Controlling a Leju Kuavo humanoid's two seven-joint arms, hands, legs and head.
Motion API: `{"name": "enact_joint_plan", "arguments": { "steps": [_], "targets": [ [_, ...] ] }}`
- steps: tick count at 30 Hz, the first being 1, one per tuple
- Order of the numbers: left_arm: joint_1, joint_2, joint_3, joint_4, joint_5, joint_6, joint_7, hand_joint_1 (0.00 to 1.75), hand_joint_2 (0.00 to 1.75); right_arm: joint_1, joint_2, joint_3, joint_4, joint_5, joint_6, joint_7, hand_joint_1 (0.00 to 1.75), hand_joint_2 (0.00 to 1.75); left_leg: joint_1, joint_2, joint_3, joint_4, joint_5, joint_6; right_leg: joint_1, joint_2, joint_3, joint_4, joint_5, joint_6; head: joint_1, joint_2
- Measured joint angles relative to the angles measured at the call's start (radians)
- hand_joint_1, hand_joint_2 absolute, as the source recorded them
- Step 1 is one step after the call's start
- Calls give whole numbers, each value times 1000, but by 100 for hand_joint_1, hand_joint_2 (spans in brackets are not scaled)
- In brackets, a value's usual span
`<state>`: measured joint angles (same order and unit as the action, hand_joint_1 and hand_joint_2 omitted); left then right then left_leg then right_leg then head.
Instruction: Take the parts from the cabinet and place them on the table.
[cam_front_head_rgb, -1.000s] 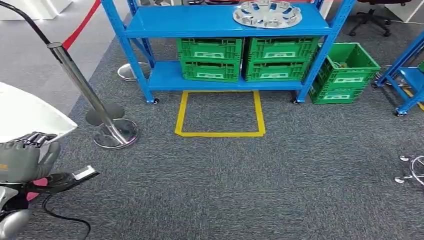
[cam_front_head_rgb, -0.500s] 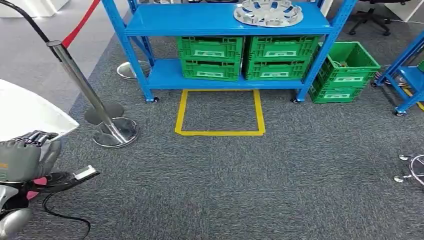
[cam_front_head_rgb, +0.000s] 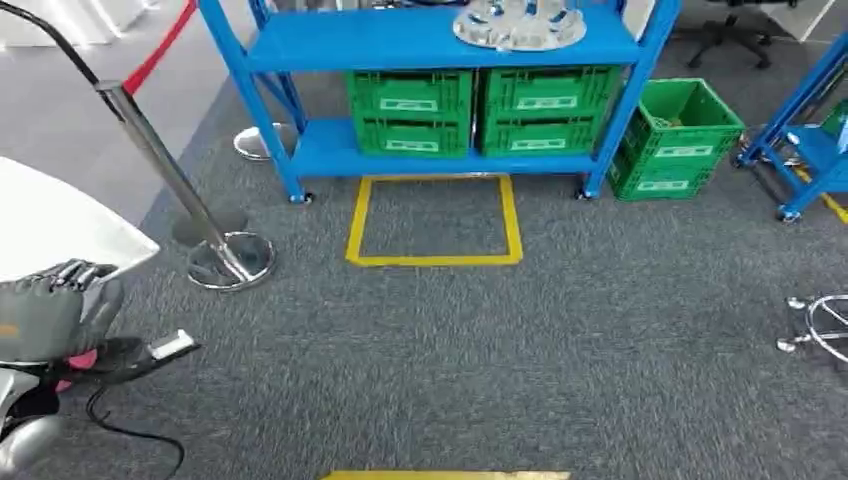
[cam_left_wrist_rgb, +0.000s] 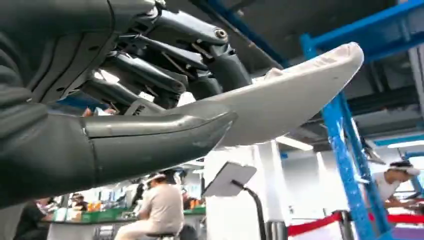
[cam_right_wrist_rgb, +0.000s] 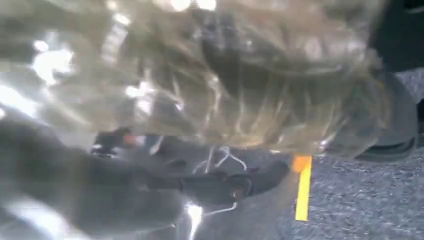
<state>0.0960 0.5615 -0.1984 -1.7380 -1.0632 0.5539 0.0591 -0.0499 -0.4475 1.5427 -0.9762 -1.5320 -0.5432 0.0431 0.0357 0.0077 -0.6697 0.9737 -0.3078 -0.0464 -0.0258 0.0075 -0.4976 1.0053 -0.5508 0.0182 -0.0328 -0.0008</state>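
Observation:
My left hand (cam_front_head_rgb: 50, 315) sits at the lower left of the head view and grips a large white curved panel (cam_front_head_rgb: 60, 225). In the left wrist view the thumb and dark fingers (cam_left_wrist_rgb: 165, 80) clamp the panel's edge (cam_left_wrist_rgb: 295, 95). The right wrist view is blurred: a part wrapped in crinkled clear plastic (cam_right_wrist_rgb: 225, 75) lies over my right hand (cam_right_wrist_rgb: 200, 185), which appears to hold it. Ahead stands the blue cabinet (cam_front_head_rgb: 440, 45) with a silver wheel cover (cam_front_head_rgb: 518, 25) on its upper shelf and green crates (cam_front_head_rgb: 410, 110) on the lower one.
A chrome stanchion (cam_front_head_rgb: 170, 180) with a red rope stands left of the cabinet. A yellow tape square (cam_front_head_rgb: 435, 220) marks the carpet before it. A green crate (cam_front_head_rgb: 675, 140) sits on the floor at the right, near another blue rack (cam_front_head_rgb: 810, 150). A chair base (cam_front_head_rgb: 820, 325) is at the right edge.
The whole view has shifted: the cabinet sits slightly higher and left, and a yellow tape line has come in at the bottom edge. My left hand still holds the white panel.

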Motion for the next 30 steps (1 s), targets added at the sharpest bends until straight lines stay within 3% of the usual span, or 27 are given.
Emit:
{"name": "enact_joint_plan", "arguments": {
  "steps": [1, 2, 4, 5, 6, 7, 8, 10, 11, 13, 15, 16, 17, 18, 20, 21, 22, 23, 25, 26, 28, 29, 30],
  "targets": [
    [1, 1, -1, 0, 0, -3, 0, 175, 175, -2, 0, 0, 0, 0, -1, 0, 0, 0, 2, -2, -10, 9, -20, -3, -2, -6, -8, 0, 8, -11, -3, 0],
    [3, 2, -1, 0, 0, -6, 1, 175, 175, -1, 0, 0, 0, 0, -4, 0, 0, 0, 1, -2, -28, 63, -90, -2, 1, -7, -20, 0, 18, -20, -6, 0],
    [2, 3, -1, 1, 0, -6, 1, 175, 175, 0, 0, 0, 0, 2, -6, 0, 0, 0, -1, -2, -77, 237, -206, -2, 7, -9, -30, 1, 35, -25, -13, 0],
    [3, 2, -1, 1, 1, -6, 1, 175, 175, 1, 0, 0, 0, 4, -6, 0, 0, 0, -1, -2, -92, 312, -244, 0, 10, -9, -38, 2, 43, -26, -15, 0],
    [3, 0, -2, 2, 2, -6, 1, 175, 175, 2, 0, 0, 0, 7, -6, 0, 0, 0, -1, -2, -90, 347, -259, 4, 14, -9, -46, 2, 48, -27, -14, 0],
    [4, -1, -3, 2, 2, -5, 1, 175, 175, 2, 0, 0, 0, 9, -6, 0, 0, 0, -3, -2, -63, 333, -252, 9, 17, -9, -52, 3, 53, -27, -15, 0],
    [4, -1, -2, 2, 2, -5, 1, 175, 175, 2, 0, 0, -1, 11, -6, 0, 0, 0, -7, -2, -16, 274, -229, 18, 21, -9, -56, 3, 56, -27, -15, 0],
    [3, 0, -1, 2, 2, -2, 1, 175, 175, 1, 0, 0, -3, 13, -7, 0, 0, 0, -19, -4, 109, 88, -170, 43, 25, -8, -55, 3, 59, -24, -15, 0],
    [2, 3, 0, 2, 2, -1, 1, 175, 175, 1, 0, 0, -6, 13, -7, 0, 0, 0, -25, -4, 136, 43, -187, 55, 29, -9, -58, 3, 60, -21, -13, 0],
    [3, 3, 1, 2, 2, 0, 1, 175, 175, 0, -2, 0, -8, 13, -7, 0, 0, 0, -29, -3, 131, 35, -180, 49, 27, -9, -65, 7, 66, -11, -14, 0],
    [3, 3, 1, 2, 2, 1, 1, 175, 175, 0, -2, 0, -11, 13, -7, 0, 0, 0, -31, -3, 129, 29, -173, 57, 25, -9, -63, 1, 72, 1, -15, 0],
    [2, 3, 1, 2, 2, 1, 1, 175, 175, 0, -3, 0, -11, 13, -7, 0, 0, 0, -23, 0, 131, 16, -161, 62, 24, -9, -70, 6, 62, 7, -13, 0],
    [2, 2, 1, 2, 2, 1, 1, 175, 175, 1, -3, 0, -13, 13, -7, 0, 0, 0, -24, 2, 129, 14, -157, 67, 24, -8, -86, 35, 32, 12, -10, 0],
    [2, 2, 1, 2, 2, 2, 1, 175, 175, 0, -3, 0, -13, 13, -7, 0, 0, 0, -24, 2, 123, 14, -155, 71, 23, -8, -113, 98, -9, 15, -6, 0],
    [3, -1, -1, 2, 2, 2, 1, 175, 175, 1, -3, 0, -13, 13, -7, 0, 0, 0, -27, 3, 112, 15, -149, 74, 23, -8, -184, 265, -86, 22, -5, 0],
    [4, -3, -2, 2, 2, 2, 1, 175, 175, 2, -3, 0, -13, 13, -7, 0, 0, 0, -28, 3, 107, 15, -145, 74, 23, -8, -204, 315, -99, 23, -5, 0],
    [5, -5, -2, 2, 2, 2, 1, 175, 175, 3, -3, 0, -13, 13, -7, 0, 0, 0, -29, 3, 105, 15, -143, 73, 23, -8, -195, 308, -85, 23, -5, 0],
    [5, -5, -2, 2, 3, 3, 1, 175, 175, 4, -3, 0, -13, 15, -7, 0, 0, 0, -29, 2, 105, 15, -141, 72, 23, -8, -162, 253, -50, 21, -5, 0],
    [6, -5, -1, 2, 4, 5, 1, 175, 175, 3, -5, 0, -14, 22, -10, 0, 0, 0, -30, 2, 106, 16, -139, 69, 23, -9, -52, 60, 34, 13, -5, 0],
    [6, -5, 0, 2, 4, 6, 1, 175, 175, 2, -6, 0, -14, 27, -11, 0, 0, 0, -30, 2, 105, 17, -138, 66, 25, -9, -20, -7, 31, 7, -5, 0],
    [8, -5, 3, 2, 8, 7, 1, 175, 175, 2, -6, 0, -17, 35, -13, -2, 0, 0, -38, 2, 95, 25, -137, 57, 24, -7, -10, -24, 37, 0, -6, 0],
    [10, -5, 4, 2, 12, 6, 1, 175, 175, 3, -6, 0, -18, 40, -13, -2, 0, 0, -39, 2, 93, 26, -134, 73, 24, -7, -12, -22, 40, 4, -6, 0],
    [10, -5, 4, 2, 15, 6, 1, 175, 175, 5, -6, 0, -18, 49, -13, -2, 0, 0, -38, 2, 94, 26, -133, 74, 25, -7, -13, -22, 40, 3, -7, 0]
  ]
}}
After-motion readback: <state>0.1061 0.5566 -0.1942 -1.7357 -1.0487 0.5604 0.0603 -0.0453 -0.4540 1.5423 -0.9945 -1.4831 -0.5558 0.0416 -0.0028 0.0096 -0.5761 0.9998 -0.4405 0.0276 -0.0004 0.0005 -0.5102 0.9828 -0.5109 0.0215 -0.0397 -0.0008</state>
